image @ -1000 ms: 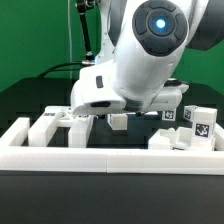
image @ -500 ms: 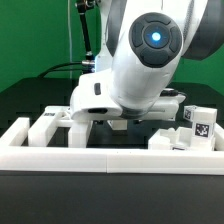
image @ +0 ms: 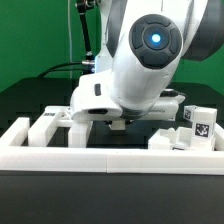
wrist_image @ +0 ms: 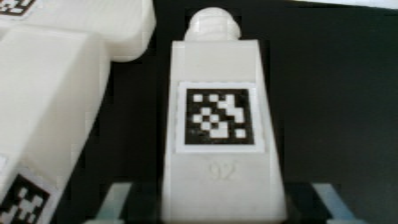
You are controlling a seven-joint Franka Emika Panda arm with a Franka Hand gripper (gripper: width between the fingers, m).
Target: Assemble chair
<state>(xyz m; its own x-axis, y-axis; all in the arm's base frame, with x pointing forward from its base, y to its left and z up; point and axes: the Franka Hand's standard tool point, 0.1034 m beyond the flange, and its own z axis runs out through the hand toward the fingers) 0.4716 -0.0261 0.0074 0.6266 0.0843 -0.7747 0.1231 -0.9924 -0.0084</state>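
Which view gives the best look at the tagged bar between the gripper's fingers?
The wrist view: the tagged bar fills the picture, its tag and end peg plain, with the gripper closed on its sides. In the exterior view the arm hides it.

In the exterior view the arm point(image: 140, 60) mostly hides the bar point(wrist_image: 217, 110) and the fingers point(wrist_image: 118, 203) beside it. In the wrist view, fingers and neighbouring blocks point(wrist_image: 50, 90) run off the frame, their tags point(wrist_image: 15, 8) probably unreadable.
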